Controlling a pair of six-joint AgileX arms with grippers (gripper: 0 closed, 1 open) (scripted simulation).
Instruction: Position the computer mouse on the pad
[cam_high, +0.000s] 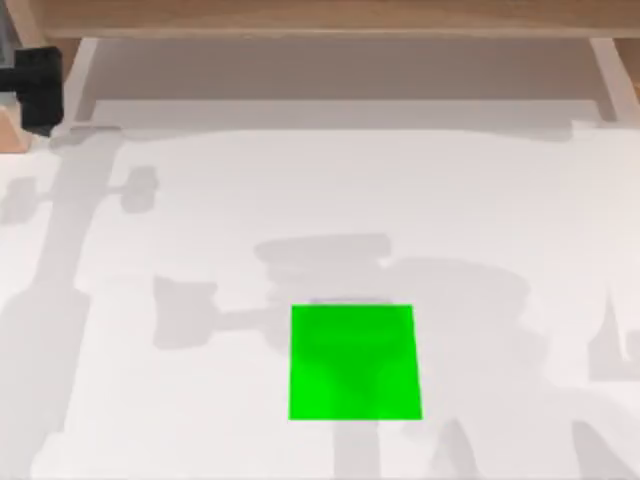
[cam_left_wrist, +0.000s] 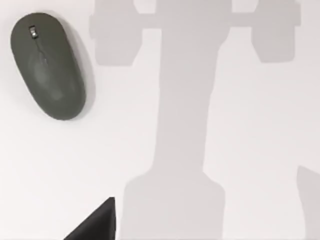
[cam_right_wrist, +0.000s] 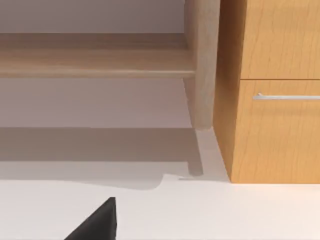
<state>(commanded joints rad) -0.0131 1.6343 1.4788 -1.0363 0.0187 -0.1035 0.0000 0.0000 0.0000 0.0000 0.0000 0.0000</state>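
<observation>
The computer mouse (cam_left_wrist: 48, 66), a dark grey smooth oval, lies on the white table in the left wrist view, some way off from a black corner of my left gripper (cam_left_wrist: 97, 222), which does not touch it. The pad (cam_high: 355, 362), a flat bright green square, lies near the front middle of the table in the top view with nothing on it. A black corner of my right gripper (cam_right_wrist: 97, 222) hangs over the white table, facing wooden furniture.
A black blocky object (cam_high: 35, 90) sits at the far left back edge of the top view. A wooden cabinet with a drawer handle (cam_right_wrist: 272, 95) and a wooden post (cam_right_wrist: 202, 65) stand beyond the table. Arm shadows cross the tabletop.
</observation>
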